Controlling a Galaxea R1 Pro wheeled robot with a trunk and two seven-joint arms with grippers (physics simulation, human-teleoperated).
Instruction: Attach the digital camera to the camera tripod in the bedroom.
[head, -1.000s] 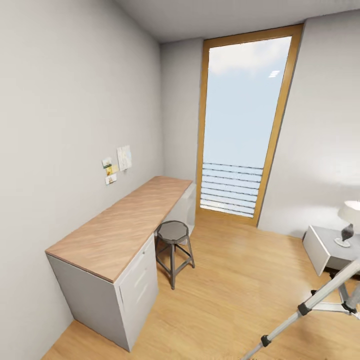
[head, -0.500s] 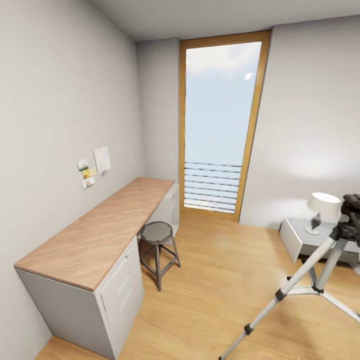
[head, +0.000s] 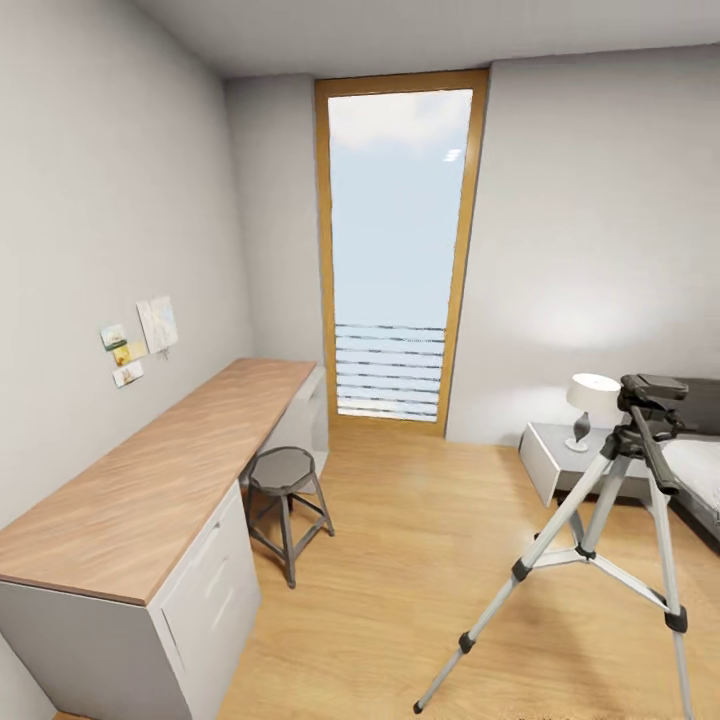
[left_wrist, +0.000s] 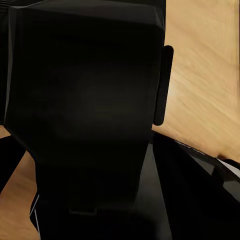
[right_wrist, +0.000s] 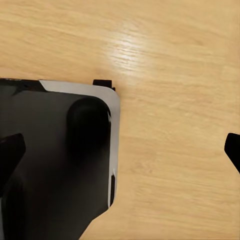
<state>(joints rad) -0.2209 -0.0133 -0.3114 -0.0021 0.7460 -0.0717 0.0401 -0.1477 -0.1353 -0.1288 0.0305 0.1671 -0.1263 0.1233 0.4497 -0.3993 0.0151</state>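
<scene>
At room's right, near bed, tripod (head: 600, 530) w/ bare black head: prob. light, tippy, so steady head, not legs; right gripper (right_wrist: 125, 150) spread, empty; left can't tell.

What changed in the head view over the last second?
The camera swung right, so the whole picture shifted left: the camera tripod, cut off at the edge before, now shows nearly whole, with its black head. The desk, stool and window slid left in the picture but kept their places in the room.
</scene>
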